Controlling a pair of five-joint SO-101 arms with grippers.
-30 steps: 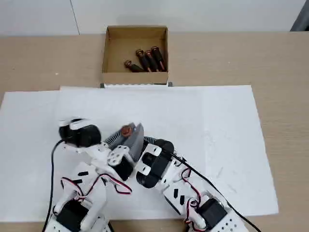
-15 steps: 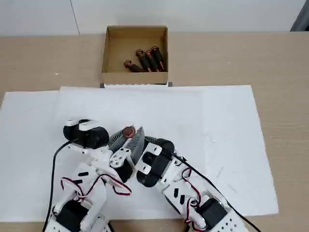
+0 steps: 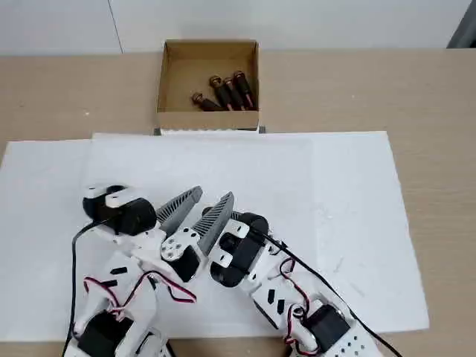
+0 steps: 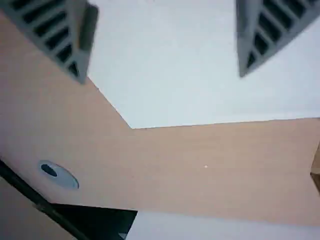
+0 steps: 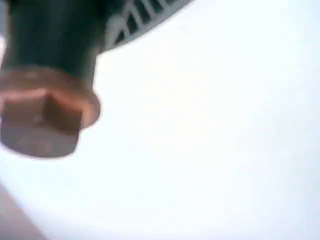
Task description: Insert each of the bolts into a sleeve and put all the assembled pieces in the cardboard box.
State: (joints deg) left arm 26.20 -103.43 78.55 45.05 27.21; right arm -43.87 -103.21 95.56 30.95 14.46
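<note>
White paper (image 3: 335, 193) covers the table (image 3: 431, 89); the cardboard box (image 3: 169, 82) beyond holds four assembled pieces (image 3: 227, 93). The left gripper (image 3: 215, 193) gapes wide above the paper. The right gripper (image 5: 75, 25), mostly cut off, clamps a blurred sleeve (image 5: 50, 35) with its bolt (image 5: 47, 117) inserted.

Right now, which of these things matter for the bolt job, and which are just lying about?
Part of the job:
box
four sleeved bolts inside it
fifth bolt, sleeved, close before the right wrist camera

Just there:
white sheet
table
</note>
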